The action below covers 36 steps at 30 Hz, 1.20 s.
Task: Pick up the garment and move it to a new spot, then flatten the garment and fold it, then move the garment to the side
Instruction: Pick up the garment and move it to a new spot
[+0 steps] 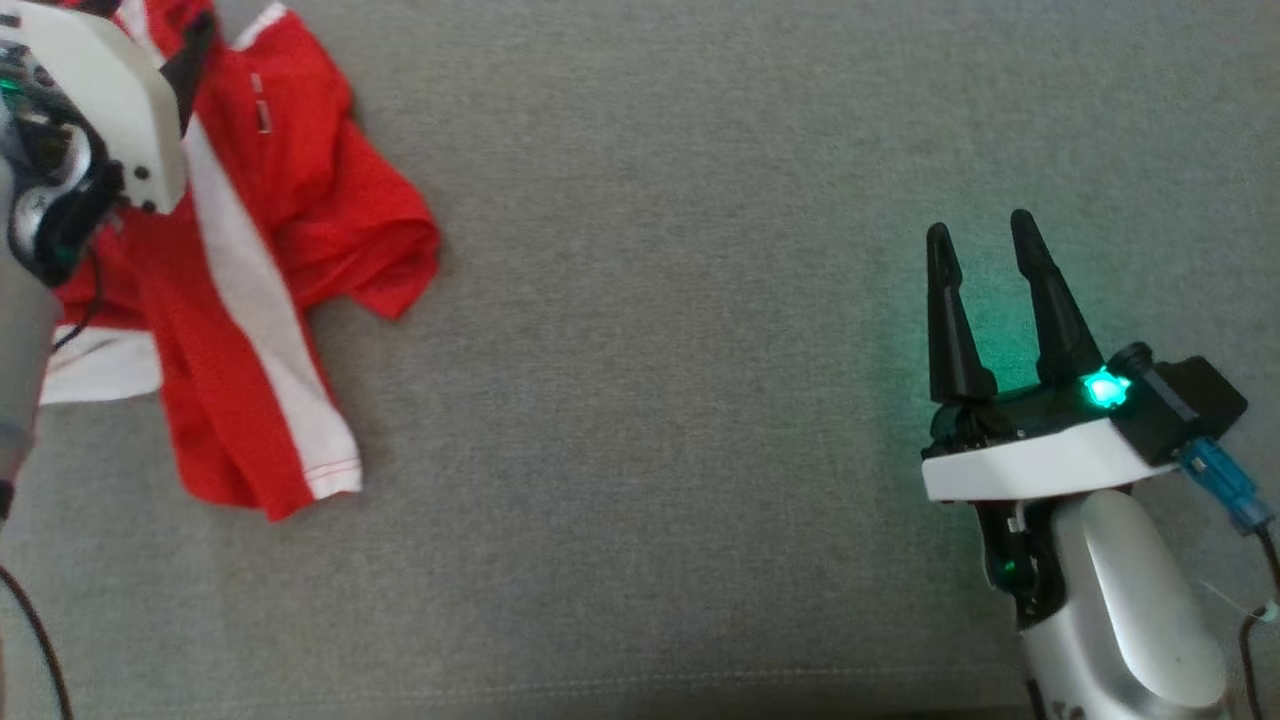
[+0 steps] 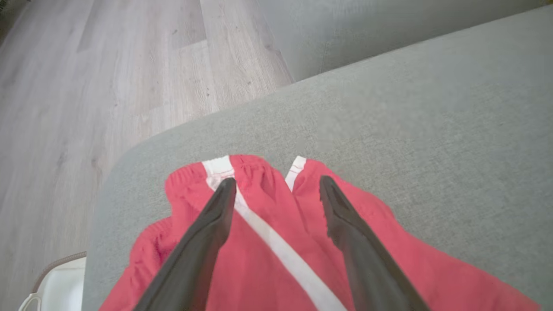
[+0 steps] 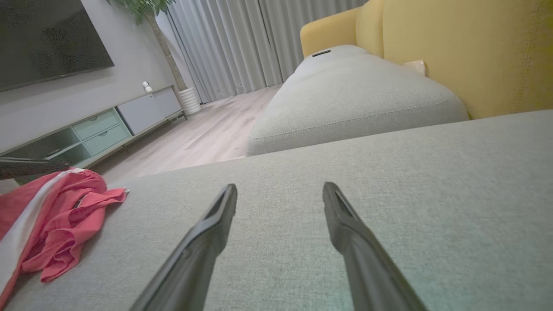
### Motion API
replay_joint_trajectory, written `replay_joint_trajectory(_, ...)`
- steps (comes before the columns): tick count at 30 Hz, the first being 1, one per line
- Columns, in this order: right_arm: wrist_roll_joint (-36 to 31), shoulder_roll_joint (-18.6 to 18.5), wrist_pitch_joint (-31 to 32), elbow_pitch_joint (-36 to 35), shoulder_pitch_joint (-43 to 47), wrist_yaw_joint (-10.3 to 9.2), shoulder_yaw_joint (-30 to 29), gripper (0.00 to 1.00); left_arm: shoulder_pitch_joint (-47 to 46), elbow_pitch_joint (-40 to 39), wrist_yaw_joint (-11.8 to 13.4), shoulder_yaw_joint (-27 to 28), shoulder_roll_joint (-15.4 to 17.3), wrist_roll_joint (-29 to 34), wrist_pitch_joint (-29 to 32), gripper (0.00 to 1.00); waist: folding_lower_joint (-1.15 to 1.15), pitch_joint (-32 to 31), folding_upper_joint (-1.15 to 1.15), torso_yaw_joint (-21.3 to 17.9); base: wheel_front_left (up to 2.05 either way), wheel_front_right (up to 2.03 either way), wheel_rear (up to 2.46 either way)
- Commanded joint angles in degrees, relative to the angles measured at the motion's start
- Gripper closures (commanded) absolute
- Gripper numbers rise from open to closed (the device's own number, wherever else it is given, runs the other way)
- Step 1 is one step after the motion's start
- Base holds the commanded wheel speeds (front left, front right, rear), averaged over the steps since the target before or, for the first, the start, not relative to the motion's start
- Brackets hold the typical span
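A grey cushion (image 1: 650, 420) spreads under both arms. In the left wrist view, wooden floor (image 2: 108, 65) shows past its edge at ten o'clock and a white tub (image 2: 60, 280) sits at seven o'clock. The red and white garment (image 1: 300, 230) lies crumpled at ten o'clock in the head view. The left gripper (image 2: 278, 185) hangs over it with fingers spread; whether they touch the cloth is unclear. The right gripper (image 1: 981, 228), at four o'clock, points toward twelve, fingers spread, well apart from the garment. The left arm's pale housing hides part of the garment, and the frame cuts off its top.
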Motion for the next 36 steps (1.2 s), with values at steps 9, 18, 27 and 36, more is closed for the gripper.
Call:
replay_joint_trajectory(9, 0.58, -0.2, -0.6, -2.41, -1.32, -0.04, 1.68, 0.0, -6.68, 7.89, 0.09, -4.49, 5.84, -2.98, 3.25, 0.0, -0.01, 2.07, 0.0, -1.93, 0.0, 0.0, 0.0)
replay_joint_trajectory(18, 0.7, -0.2, -0.6, -1.41, -1.44, -0.04, 1.27, 0.0, -9.24, 10.91, 0.09, -5.02, 4.44, -5.42, -2.26, 1.0, -0.01, 1.31, 0.0, -1.18, 0.0, 0.0, 0.0)
replay_joint_trajectory(27, 1.13, -0.2, -0.6, 0.36, -0.09, -0.04, 1.44, 0.0, -12.46, 11.39, 0.19, -4.85, 2.74, -5.0, -11.43, 1.0, -0.01, -4.32, 0.0, -0.09, 0.0, 0.0, 0.0)
replay_joint_trajectory(36, 2.4, -0.2, -0.6, 1.8, 2.48, -0.04, 1.26, 0.0, -11.59, 7.41, 0.18, -5.18, 1.83, -5.8, -16.42, 1.0, -0.01, -11.17, 0.0, 0.32, 0.0, 0.0, 0.0)
